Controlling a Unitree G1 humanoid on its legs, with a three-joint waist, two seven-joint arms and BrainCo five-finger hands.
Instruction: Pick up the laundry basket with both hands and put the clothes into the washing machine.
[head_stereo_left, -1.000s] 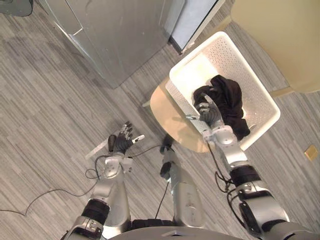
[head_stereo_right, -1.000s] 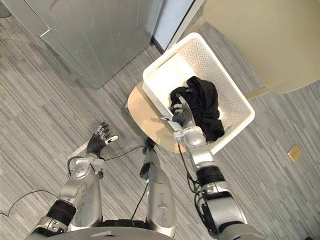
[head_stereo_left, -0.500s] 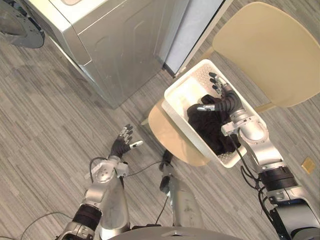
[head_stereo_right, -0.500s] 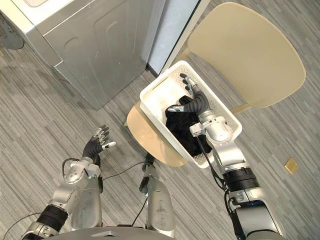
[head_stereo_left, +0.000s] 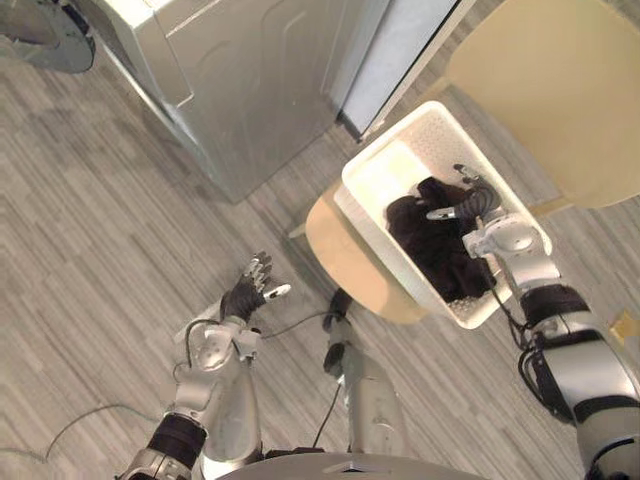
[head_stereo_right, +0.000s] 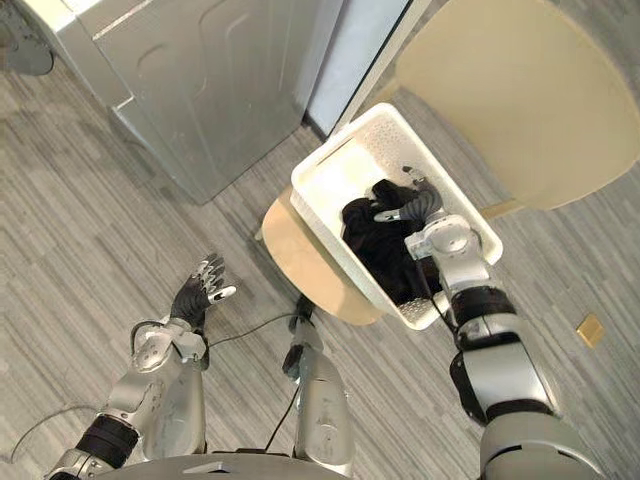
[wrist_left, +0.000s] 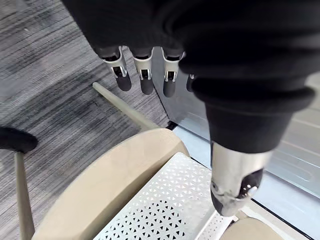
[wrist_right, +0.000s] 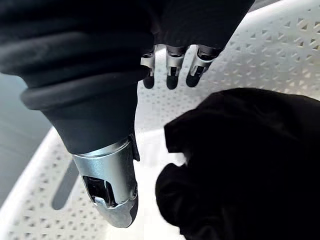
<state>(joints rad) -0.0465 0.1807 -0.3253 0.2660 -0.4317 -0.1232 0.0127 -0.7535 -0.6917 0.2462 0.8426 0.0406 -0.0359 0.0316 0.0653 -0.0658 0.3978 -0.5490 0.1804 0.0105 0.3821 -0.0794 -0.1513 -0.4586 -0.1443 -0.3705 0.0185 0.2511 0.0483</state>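
Observation:
A white perforated laundry basket (head_stereo_left: 390, 145) stands on a beige chair seat (head_stereo_left: 335, 240), with black clothes (head_stereo_left: 425, 240) heaped inside. My right hand (head_stereo_left: 468, 205) hovers inside the basket just over the clothes, open, its fingers (wrist_right: 170, 70) pointing at the basket's wall (wrist_right: 280, 55) and its thumb (wrist_right: 107, 185) apart from them. The black clothes (wrist_right: 250, 165) lie under the palm, held by nothing. Over the floor, left of the chair, my left hand (head_stereo_left: 250, 292) is open with spread fingers (wrist_left: 145, 75), away from the basket (wrist_left: 165, 200).
The silver washing machine (head_stereo_left: 250, 80) stands at the back left, its dark round door (head_stereo_left: 45, 30) swung out at the far left. A pale panel (head_stereo_left: 400, 45) leans beside it. The beige chair's back is behind the basket. Grey plank floor (head_stereo_left: 100, 260) stretches to the left.
My right hand has risen from the clothes to above them. The whole view has shifted with the head. The left hand has stayed open over the floor.

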